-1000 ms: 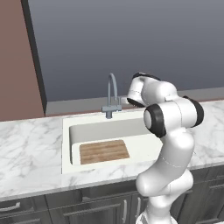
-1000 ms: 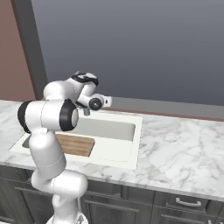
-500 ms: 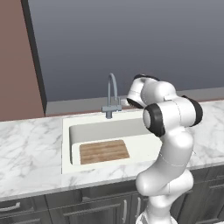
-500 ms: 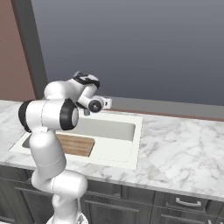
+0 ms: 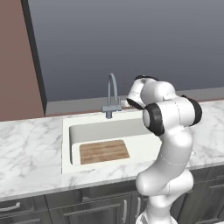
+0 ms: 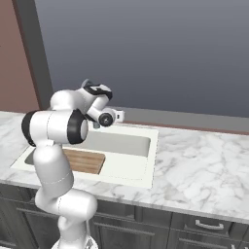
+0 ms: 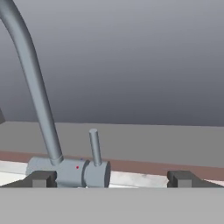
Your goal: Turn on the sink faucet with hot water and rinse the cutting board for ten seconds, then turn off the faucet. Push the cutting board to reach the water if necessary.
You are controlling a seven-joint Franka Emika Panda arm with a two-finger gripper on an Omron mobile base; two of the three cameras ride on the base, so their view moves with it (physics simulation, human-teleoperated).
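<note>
Faucet (image 7: pixel 65 168) is off: no stream, so nothing is done yet. Board (image 5: pixel 104 151) lies dry in the sink (image 5: pixel 65 144), at the faucet's 6 o'clock. Fingers (image 7: pixel 43 178) apart, flanking the upright lever (image 7: pixel 94 146).

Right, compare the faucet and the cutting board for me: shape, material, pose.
The faucet is a slim grey metal gooseneck standing upright; the cutting board is a flat rectangle of light brown wood lying down. The faucet rises from the back rim of the sink, while the cutting board rests on the basin floor, left of centre. No water runs from the faucet, and the cutting board looks dry. Both belong to the sink area.
</note>
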